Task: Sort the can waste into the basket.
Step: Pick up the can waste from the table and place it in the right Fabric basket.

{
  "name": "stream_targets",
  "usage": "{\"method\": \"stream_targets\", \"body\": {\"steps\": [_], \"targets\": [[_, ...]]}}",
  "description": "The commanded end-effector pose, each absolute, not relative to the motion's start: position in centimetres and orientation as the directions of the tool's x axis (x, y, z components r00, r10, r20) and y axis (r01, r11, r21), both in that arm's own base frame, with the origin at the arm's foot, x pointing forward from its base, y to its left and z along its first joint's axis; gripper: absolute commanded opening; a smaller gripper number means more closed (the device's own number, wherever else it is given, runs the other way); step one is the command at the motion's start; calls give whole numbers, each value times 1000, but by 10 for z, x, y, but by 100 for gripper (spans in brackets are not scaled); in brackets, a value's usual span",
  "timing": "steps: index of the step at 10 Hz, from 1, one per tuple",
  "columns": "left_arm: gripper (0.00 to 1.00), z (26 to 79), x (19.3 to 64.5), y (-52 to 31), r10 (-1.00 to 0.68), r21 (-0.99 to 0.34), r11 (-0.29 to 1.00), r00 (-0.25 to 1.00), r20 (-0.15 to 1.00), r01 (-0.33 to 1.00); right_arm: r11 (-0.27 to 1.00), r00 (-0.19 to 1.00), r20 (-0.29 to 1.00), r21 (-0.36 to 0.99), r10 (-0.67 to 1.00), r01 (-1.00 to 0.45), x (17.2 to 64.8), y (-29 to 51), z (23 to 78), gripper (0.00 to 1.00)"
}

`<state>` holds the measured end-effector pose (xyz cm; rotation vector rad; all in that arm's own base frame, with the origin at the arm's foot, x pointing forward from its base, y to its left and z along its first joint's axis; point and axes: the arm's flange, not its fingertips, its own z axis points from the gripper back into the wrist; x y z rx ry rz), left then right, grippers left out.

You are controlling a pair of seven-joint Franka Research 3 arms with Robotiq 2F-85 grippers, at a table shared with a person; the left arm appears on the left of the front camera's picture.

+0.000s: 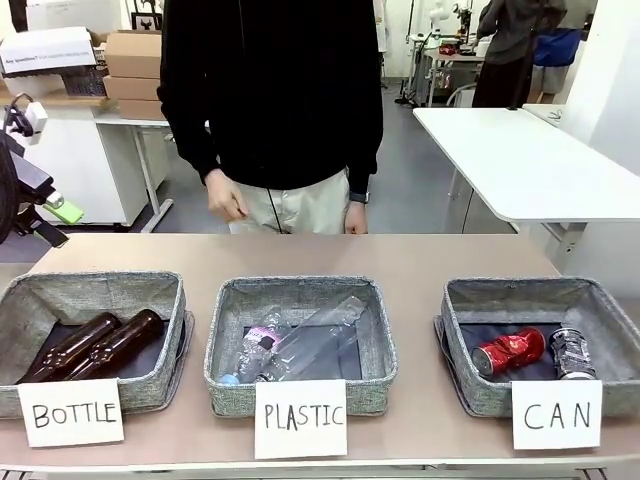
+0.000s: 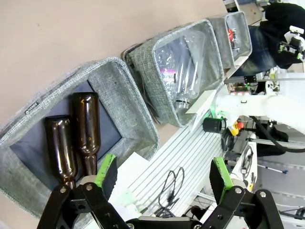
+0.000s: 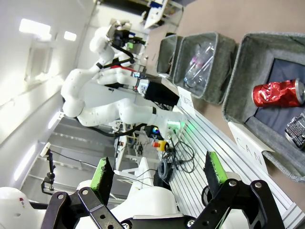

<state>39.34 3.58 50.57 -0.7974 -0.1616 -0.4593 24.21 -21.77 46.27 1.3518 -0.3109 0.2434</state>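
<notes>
Both cans (image 1: 508, 352) in basket (image 1: 470, 302), silvery one half hidden

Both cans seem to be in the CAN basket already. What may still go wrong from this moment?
1. The red can and the silvery can already lie in the CAN basket; another grasp there might pull one out or shift the basket.
2. The person's hands hang at the table's far edge, so an arm crossing the table might meet them.
3. The left gripper, open, hovers by the BOTTLE basket; lowering carelessly might knock its rim.
</notes>
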Motion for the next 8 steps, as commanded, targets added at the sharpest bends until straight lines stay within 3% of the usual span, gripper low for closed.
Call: {"method": "stream_targets", "body": {"steps": [1,8], "targets": [[100,504,391,37,-331,-646,614,891,311,454,203,938,345,919,-8,-337,241,-217,466,100],[100,504,391,37,-331,-646,614,891,311,454,203,938,345,919,-8,-337,241,-217,466,100]]}}
